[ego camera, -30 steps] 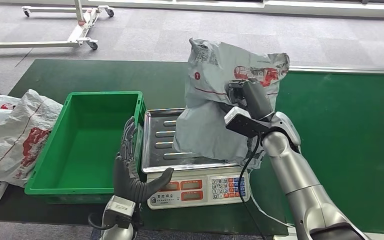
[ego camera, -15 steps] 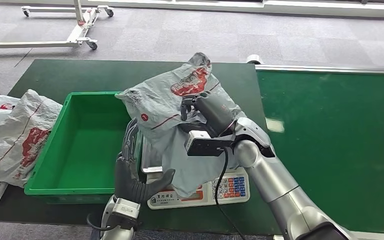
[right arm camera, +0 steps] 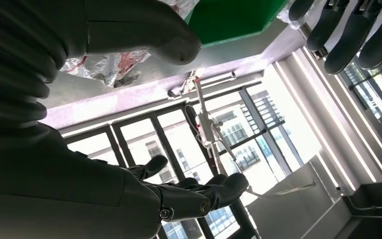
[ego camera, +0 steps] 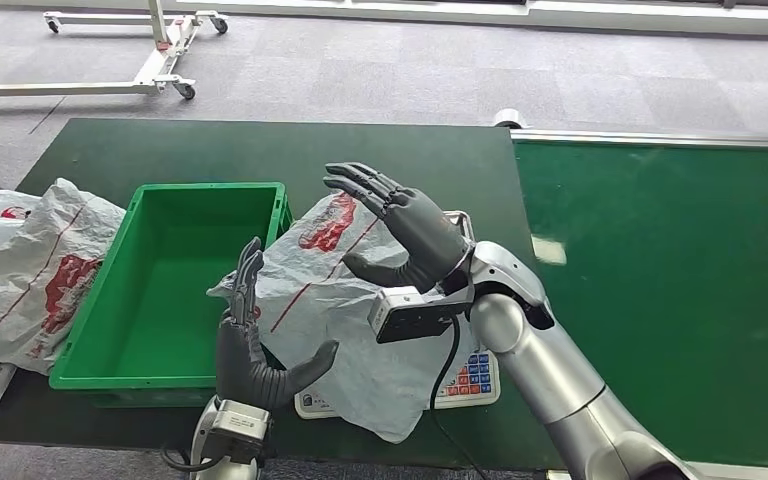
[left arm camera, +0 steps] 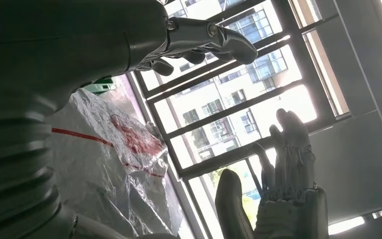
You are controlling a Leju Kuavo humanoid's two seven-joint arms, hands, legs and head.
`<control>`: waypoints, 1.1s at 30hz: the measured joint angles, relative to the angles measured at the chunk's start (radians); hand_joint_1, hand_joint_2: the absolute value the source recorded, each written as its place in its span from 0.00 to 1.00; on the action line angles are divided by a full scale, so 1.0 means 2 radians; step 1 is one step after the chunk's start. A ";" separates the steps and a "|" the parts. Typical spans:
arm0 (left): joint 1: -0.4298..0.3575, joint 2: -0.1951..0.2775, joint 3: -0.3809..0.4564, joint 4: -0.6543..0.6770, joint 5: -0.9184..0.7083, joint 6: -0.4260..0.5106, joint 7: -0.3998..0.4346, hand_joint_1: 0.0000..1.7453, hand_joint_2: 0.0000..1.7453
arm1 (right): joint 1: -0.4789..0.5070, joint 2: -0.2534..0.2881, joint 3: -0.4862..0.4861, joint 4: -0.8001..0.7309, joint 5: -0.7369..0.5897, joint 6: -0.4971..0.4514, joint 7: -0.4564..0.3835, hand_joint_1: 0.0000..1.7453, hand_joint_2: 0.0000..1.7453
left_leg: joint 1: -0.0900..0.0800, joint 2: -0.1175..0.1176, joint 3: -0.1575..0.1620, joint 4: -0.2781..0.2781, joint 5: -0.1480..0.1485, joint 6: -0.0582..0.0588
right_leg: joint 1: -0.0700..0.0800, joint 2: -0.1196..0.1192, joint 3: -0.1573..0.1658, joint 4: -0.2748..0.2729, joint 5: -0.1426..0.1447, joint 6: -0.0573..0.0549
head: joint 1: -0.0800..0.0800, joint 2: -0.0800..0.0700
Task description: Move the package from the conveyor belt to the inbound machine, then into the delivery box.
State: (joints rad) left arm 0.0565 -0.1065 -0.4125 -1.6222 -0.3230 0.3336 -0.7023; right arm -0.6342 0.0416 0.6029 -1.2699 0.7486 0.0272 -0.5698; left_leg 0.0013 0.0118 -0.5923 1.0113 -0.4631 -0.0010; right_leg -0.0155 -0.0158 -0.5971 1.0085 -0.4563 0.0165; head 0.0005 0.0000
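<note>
Hands [ego camera: 400, 225] open; package [ego camera: 345, 300] overhangs green bin [ego camera: 110, 345].

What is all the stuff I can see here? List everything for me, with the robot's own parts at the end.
Package: one, grey plastic bag with red print, lying over the scale, one corner over the crate's edge.
Scale: one, white with orange and blue keys, near the table's front edge, mostly covered by the package.
Crate: one, green, open, left of the scale.
Other bags: a pile, grey-white with red print, at the table's left end.
Table: one, dark green top.
Conveyor belt: one, bright green, on the right.
Wheeled frame: one, white, on the grey floor behind.
Left hand: dark, fingers apart, at the package's left corner.
Right hand: dark, fingers spread, above the package.
</note>
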 joint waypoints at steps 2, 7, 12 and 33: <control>0.002 -0.004 0.005 -0.001 -0.006 -0.005 0.000 0.00 1.00 | 0.009 -0.005 -0.002 -0.017 -0.005 -0.002 0.002 0.00 0.00 | 0.000 0.000 0.000 0.000 0.000 0.000 | 0.000 0.000 0.000 0.000 0.000 0.000 | 0.000 0.000; 0.009 -0.018 0.019 -0.007 -0.020 -0.017 0.000 0.00 1.00 | 0.035 -0.009 -0.030 -0.067 -0.034 -0.031 0.009 0.00 0.00 | 0.000 0.000 0.000 0.000 0.000 0.000 | 0.000 0.000 0.000 0.000 0.000 0.000 | 0.000 0.000; 0.010 -0.025 0.023 -0.007 -0.020 -0.016 0.000 0.00 1.00 | 0.066 -0.008 -0.085 -0.130 -0.082 -0.127 -0.007 0.00 0.00 | 0.000 0.000 0.000 0.000 0.000 0.000 | 0.000 0.000 0.000 0.000 0.000 0.000 | 0.000 0.000; -0.017 -0.032 0.023 0.018 -0.045 -0.017 0.001 0.00 1.00 | 0.158 0.039 -0.197 -0.297 0.025 -0.362 -0.064 0.00 1.00 | 0.000 0.000 0.000 0.000 0.000 0.000 | 0.000 0.000 0.000 0.000 0.000 0.000 | 0.000 0.000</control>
State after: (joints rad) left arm 0.0228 -0.1705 -0.3666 -1.5869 -0.4136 0.3003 -0.7005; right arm -0.3179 0.1199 0.2086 -1.8633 0.7986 -0.6973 -0.6973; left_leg 0.0014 0.0118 -0.5920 1.0111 -0.4634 -0.0012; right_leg -0.0154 -0.0156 -0.5977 1.0084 -0.4567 0.0162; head 0.0004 0.0000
